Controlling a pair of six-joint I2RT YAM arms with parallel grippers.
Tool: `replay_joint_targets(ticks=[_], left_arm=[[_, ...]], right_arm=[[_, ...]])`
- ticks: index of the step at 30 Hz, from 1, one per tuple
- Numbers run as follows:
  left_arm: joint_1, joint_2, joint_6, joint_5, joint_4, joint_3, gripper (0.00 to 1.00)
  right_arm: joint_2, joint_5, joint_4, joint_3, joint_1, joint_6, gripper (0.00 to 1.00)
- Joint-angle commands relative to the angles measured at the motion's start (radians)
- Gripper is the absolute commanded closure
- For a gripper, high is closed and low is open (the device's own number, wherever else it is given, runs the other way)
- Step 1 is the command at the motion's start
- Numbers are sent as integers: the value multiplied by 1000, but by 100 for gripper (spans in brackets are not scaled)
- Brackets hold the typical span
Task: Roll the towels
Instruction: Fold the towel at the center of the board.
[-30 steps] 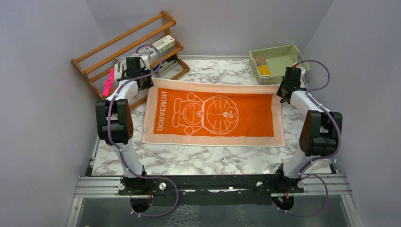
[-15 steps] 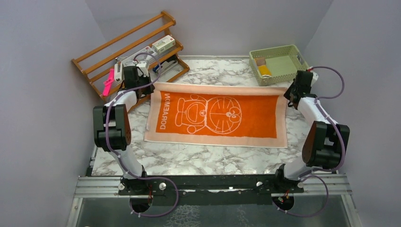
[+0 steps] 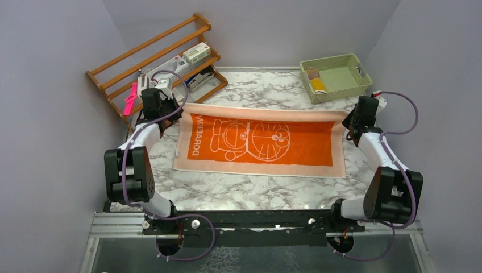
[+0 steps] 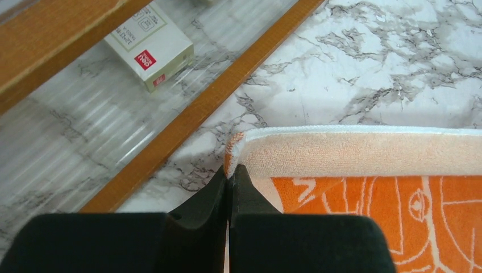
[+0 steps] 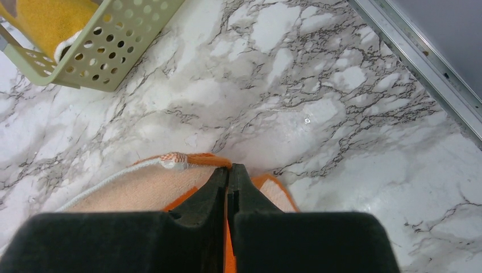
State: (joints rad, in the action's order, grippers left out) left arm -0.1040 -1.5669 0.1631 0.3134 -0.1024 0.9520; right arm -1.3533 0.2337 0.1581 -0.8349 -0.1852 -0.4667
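Orange towel (image 3: 258, 139) lay flat on the marble surface (image 3: 244, 190) except for its raised far edge, w/ its long axis running straight from the left fingers (image 4: 211, 190) to the right fingers (image 5: 214, 190). Each pair was pinched together on one far corner, L on the far-left and R on the far-right, so neither arm was nearer, and the rest of the cloth spread out on the near side of both pinches. Prob. the next pull goes that way, both sides in step. Mustard towel (image 3: 317, 85) sat in the basket (image 3: 341, 77), well beyond the R fingers.
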Motion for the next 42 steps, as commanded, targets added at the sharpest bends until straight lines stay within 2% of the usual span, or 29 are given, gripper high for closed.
replay_joint_targets(ticks=[1, 9, 26, 42], left_arm=[[-23, 76, 50, -37, -2, -48, 100], [-38, 106, 123, -83, 100, -125, 100], [-48, 323, 251, -135, 159, -314, 100], [-49, 468, 368, -147, 238, -425, 100]], right_arm=[[55, 11, -1, 20, -11, -37, 99], [115, -8, 40, 80, -11, -61, 99], [331, -99, 172, 198, -11, -122, 99], [465, -149, 308, 229, -11, -160, 99]])
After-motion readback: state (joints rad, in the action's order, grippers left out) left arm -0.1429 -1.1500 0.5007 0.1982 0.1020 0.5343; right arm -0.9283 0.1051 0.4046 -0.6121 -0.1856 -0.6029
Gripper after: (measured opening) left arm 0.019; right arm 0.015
